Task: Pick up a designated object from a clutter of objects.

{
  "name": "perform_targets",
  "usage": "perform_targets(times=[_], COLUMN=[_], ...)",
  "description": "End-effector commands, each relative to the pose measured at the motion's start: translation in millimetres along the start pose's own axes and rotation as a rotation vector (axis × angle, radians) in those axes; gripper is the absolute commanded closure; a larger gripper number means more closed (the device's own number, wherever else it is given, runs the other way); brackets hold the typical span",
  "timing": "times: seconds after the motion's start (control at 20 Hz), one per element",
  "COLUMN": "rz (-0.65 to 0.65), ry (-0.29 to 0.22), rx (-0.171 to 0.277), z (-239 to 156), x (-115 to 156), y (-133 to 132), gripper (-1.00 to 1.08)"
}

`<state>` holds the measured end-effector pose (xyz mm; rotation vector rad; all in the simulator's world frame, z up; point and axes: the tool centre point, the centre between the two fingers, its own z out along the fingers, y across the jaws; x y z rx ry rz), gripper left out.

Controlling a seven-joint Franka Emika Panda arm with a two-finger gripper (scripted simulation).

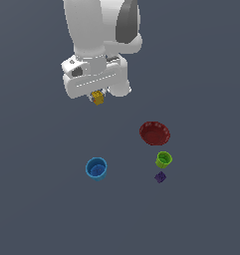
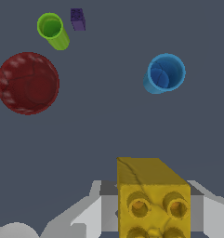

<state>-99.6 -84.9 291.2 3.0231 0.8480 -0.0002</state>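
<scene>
The tiny yellow-orange block hangs just under my white gripper, well above the grey floor and apart from the other items. In the wrist view the block is large, studded on its near face, and sits between my grey fingers. The gripper is shut on it. On the floor lie the red bowl, the blue cup, the smaller green cup and the tiny dark purple block.
In the wrist view the red bowl, green cup, purple block and blue cup all lie on the flat grey floor, away from the gripper.
</scene>
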Motion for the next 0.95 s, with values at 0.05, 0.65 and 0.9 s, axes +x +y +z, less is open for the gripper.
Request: perform_targets(times=[0.05, 0.65, 0.9], rz=[0.0, -0.001, -0.001], ry=[0.0, 0.001, 0.001], rx=[0.0, 0.002, 0.002], z=[-30.7, -92.3, -97.5], x=[2.6, 10.7, 12.0], y=[-0.1, 2.2, 3.0], gripper=[1.08, 1.08, 1.08])
